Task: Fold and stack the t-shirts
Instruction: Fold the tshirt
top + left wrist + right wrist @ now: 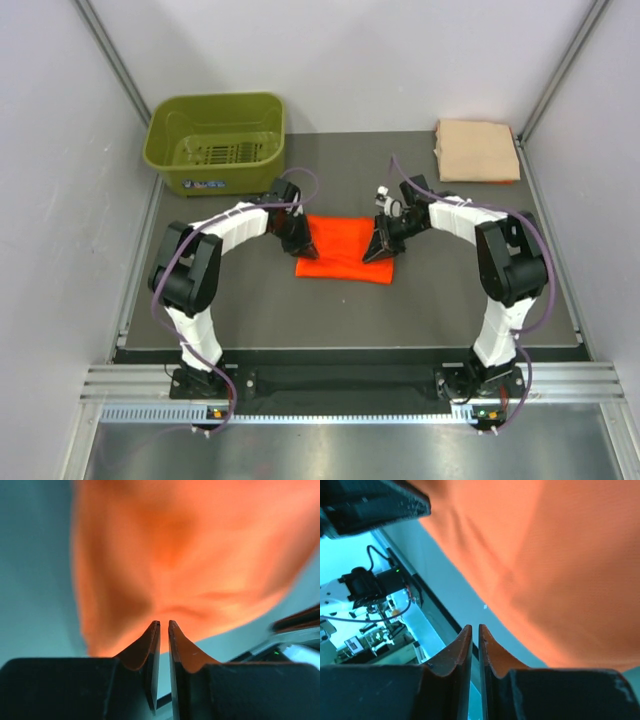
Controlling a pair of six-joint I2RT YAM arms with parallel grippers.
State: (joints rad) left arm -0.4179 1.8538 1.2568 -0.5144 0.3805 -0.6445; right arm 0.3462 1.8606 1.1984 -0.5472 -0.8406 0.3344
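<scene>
While left arm [235, 222] and right arm [470, 215] bend inward, elbows out: two t-shirts, one basket [250, 175].
Centre, orange t-shirt [345, 250], flat; far right, peach-tan t-shirt [477, 150], folded; basket far left. At the orange's left edge, left gripper [303, 243] pinches cloth, jaws nearly together. At its right edge, right gripper [378, 250], jaws a slit, hold unclear.

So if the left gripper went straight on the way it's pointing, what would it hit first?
The bright orange cloth t-shirt, directly ahead of the left gripper; possibly touching its tips, depth unclear.
</scene>
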